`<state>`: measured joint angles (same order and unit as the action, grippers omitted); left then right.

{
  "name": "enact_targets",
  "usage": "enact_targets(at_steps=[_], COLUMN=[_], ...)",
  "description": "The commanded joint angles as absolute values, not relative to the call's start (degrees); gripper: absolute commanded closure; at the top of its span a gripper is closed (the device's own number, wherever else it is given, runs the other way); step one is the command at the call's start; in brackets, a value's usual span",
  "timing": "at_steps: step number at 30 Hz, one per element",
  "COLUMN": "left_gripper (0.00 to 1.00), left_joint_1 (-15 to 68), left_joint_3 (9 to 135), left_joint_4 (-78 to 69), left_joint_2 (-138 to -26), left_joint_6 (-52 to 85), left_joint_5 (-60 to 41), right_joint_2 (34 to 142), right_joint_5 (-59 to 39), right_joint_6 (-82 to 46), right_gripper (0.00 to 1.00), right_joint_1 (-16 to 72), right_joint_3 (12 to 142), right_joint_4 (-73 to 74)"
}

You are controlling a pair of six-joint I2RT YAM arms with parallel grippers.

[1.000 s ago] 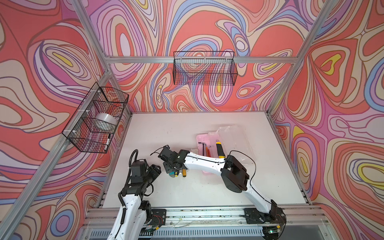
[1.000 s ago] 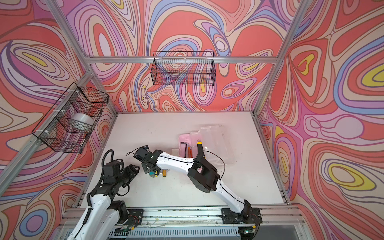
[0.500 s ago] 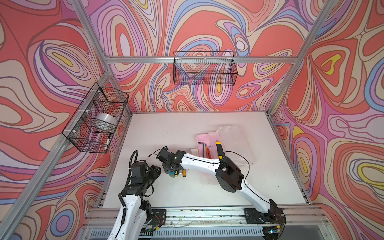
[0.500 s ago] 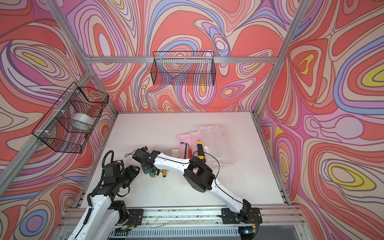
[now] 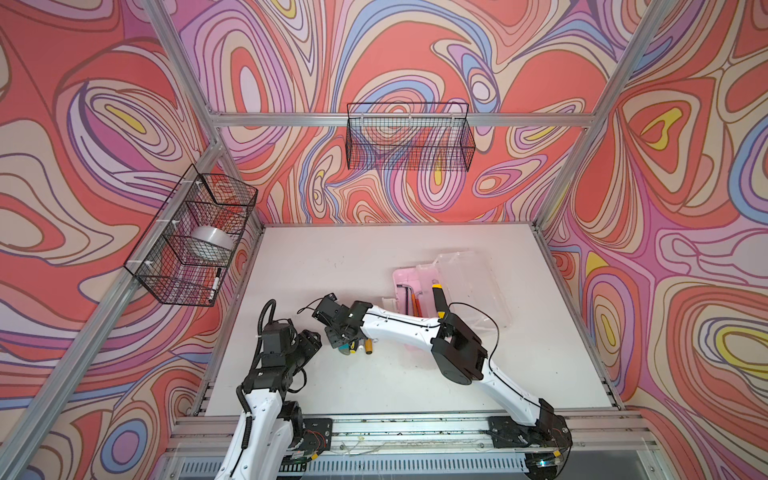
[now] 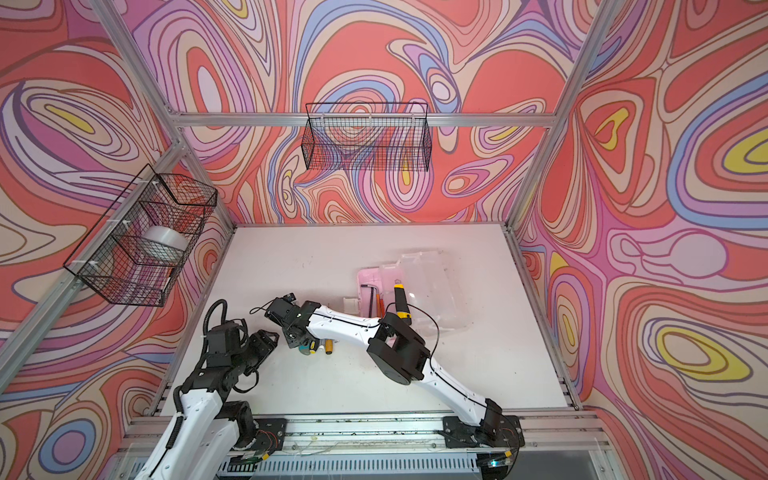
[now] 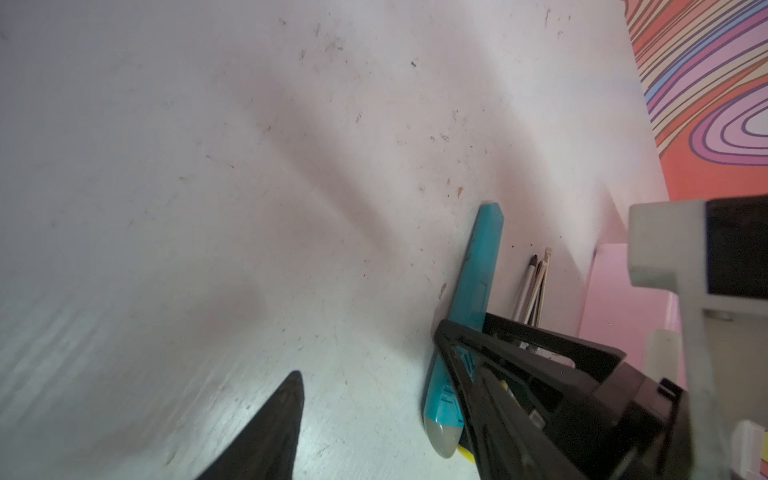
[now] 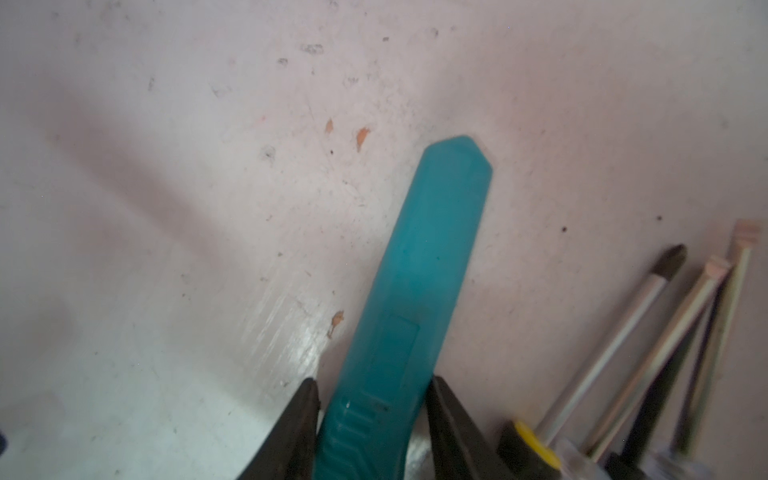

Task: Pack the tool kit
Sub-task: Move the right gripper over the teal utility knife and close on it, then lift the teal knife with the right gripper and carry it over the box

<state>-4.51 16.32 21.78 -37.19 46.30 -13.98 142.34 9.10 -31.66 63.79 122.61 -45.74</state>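
Right gripper [image 8: 372,390] stands over the teal knife [image 8: 419,270] with one jaw on each flank of its ribbed handle end. The jaws are partly closed and so near the plastic that I cannot tell whether they pinch it. The knife lies flat on the white table [image 5: 332,257], and its blunt tip runs out ahead of the fingertips. Just beside one jaw lie the small screwdrivers [image 8: 648,311], their shafts pointing roughly the same way as the knife.

Behind this gripper, alongside its forearm, the tool kit case sits open in both top views. Its pink base [image 5: 405,278] is nearer the gripper, and its clear lid [image 5: 473,282] is folded back on the side away from it. A yellow-black knife [image 5: 438,297] and orange rods [image 5: 417,305] rest in the base.

On the side of the right gripper away from the case, near but apart, the left gripper [image 5: 312,340] hangs over the table. Its jaws are spread with nothing between them. In the left wrist view, one of its fingers [image 7: 270,432] shows over bare table.
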Motion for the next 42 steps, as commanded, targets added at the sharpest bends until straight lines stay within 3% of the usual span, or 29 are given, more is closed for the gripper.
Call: enact_targets(at_steps=[1, 13, 31, 42], left_gripper=[0.35, 0.35, 0.36, 0.39], left_joint_1=[-4.84, -4.77, -4.83, -3.39], left_joint_3=[17.69, 17.67, 21.19, 22.33], left_joint_4=[23.19, 22.84, 22.5, 16.99], left_joint_2=[-36.83, -36.93, -39.11, -43.06], left_joint_6=[45.27, 45.44, 44.74, 43.94], left_joint_5=[-12.95, -13.0, -12.25, -16.16], right_joint_2=[142.68, 140.65, 127.56, 108.64], right_joint_5=[10.02, 9.84, 10.6, 19.12], right_joint_6=[-31.75, -31.87, -30.12, -29.38], right_gripper=[0.58, 0.66, 0.68, 0.69], right_joint_1=[63.82, 63.82, 63.48, 55.43], right_joint_3=[121.53, 119.41, 111.37, 96.19], right_joint_4=[-45.61, -43.26, -36.12, -38.34])
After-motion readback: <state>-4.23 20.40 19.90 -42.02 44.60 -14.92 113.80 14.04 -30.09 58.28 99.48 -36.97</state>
